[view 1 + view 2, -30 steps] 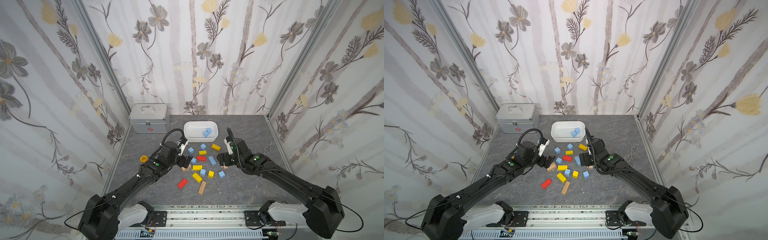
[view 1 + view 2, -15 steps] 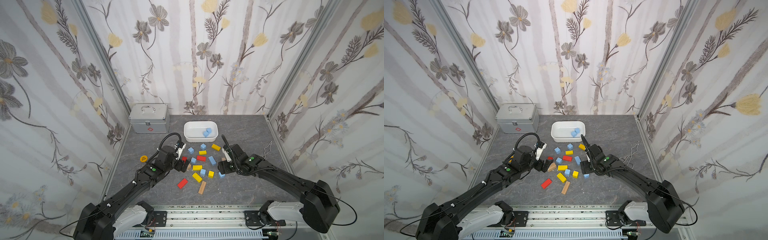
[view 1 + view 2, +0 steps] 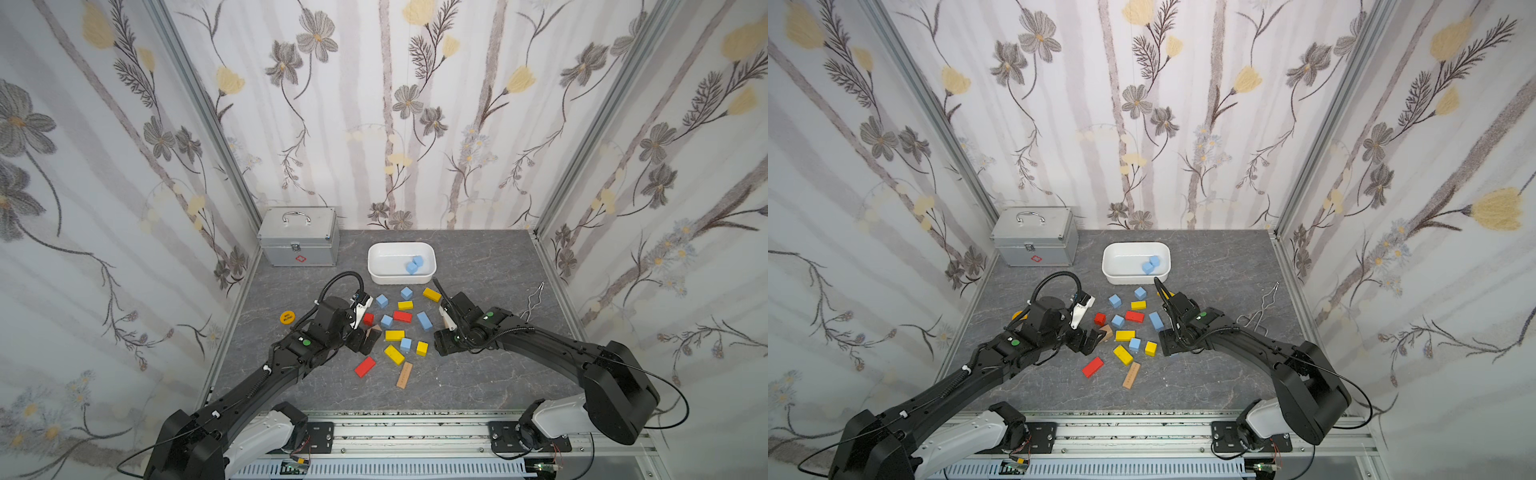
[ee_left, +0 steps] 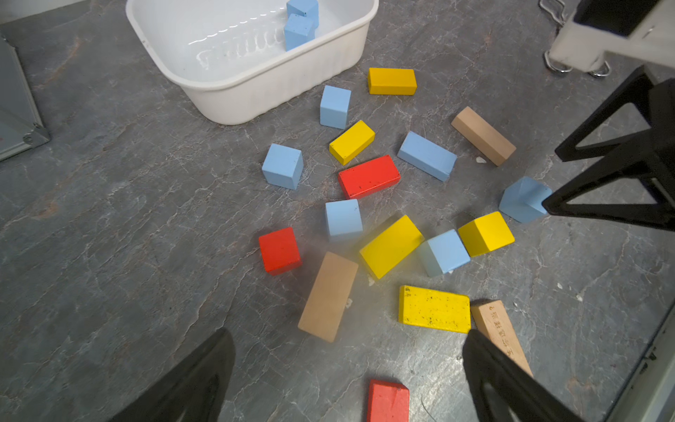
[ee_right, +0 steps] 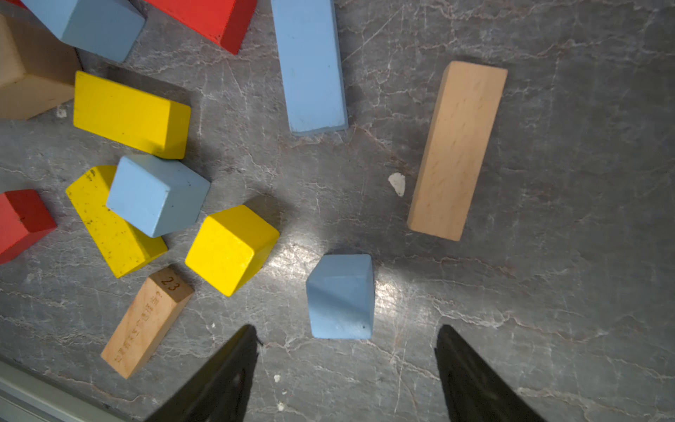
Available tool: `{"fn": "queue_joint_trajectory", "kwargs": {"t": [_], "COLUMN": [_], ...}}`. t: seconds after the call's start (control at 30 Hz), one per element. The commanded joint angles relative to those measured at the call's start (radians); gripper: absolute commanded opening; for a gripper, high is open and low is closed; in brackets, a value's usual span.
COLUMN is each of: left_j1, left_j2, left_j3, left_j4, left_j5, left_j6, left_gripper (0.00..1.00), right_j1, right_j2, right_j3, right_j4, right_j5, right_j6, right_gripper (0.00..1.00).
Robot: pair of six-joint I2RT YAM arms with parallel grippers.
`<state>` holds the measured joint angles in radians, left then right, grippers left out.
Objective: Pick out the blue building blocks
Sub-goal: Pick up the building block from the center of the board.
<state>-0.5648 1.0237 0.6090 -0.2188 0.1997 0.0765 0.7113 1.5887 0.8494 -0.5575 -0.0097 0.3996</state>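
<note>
Your right arm [image 3: 540, 345] made the big move: over the last second it has dropped and come toward the front of the table [image 3: 478, 386]. The right gripper [image 3: 442, 348] now covers the spot at the edge of the scatter where a lone blue cube lay in plain sight. Its jaws have been narrowing but are still parted, with nothing pinched. Your left arm [image 3: 266, 374] has only drawn back a little. The left gripper [image 3: 365, 341] hangs spread wide and empty over its own side of the scatter.

For the task, this looks like a grasp about to close. Two of the blue building blocks [image 3: 414, 265] already lie in the white tub [image 3: 376, 276]. A blue bar [image 3: 424, 321] and four more cubes wait on the table.

Both top views hide the target under the gripper. The right wrist view gives you the blue cube [image 5: 341, 296] standing just ahead of the fingertips [image 5: 233, 365], with bare table on either side and its faces turned slightly out of square with them. The left wrist view shows the same cube from the side, up against one black finger; you cannot tell from there whether they touch
</note>
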Motion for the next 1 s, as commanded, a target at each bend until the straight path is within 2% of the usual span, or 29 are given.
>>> {"fn": "queue_joint_trajectory", "kwargs": {"t": [0.0, 0.33, 0.47, 0.87, 0.97], "left_j1": [0.0, -0.009, -0.026, -0.053, -0.065], "left_j2": [-0.004, 0.029, 0.049, 0.112, 0.122], "left_j3": [-0.001, -0.013, -0.037, -0.038, -0.044], "left_j4": [-0.046, 0.007, 0.104, 0.155, 0.183], "left_j5": [0.07, 0.154, 0.189, 0.153, 0.111], "left_j6": [0.038, 0.007, -0.05, -0.042, -0.052], "left_gripper": [1.0, 1.0, 1.0, 1.0, 1.0], "right_j1": [0.002, 0.004, 0.004, 0.004, 0.004], "right_j2": [0.041, 0.116, 0.145, 0.181, 0.188], "right_j3": [0.012, 0.041, 0.054, 0.063, 0.066], "right_j4": [0.021, 0.019, 0.017, 0.01, 0.012], "right_j5": [-0.023, -0.018, -0.018, 0.008, 0.01], "right_j6": [0.018, 0.031, 0.041, 0.063, 0.063], "right_gripper": [0.78, 0.74, 0.71, 0.6, 0.59]}}
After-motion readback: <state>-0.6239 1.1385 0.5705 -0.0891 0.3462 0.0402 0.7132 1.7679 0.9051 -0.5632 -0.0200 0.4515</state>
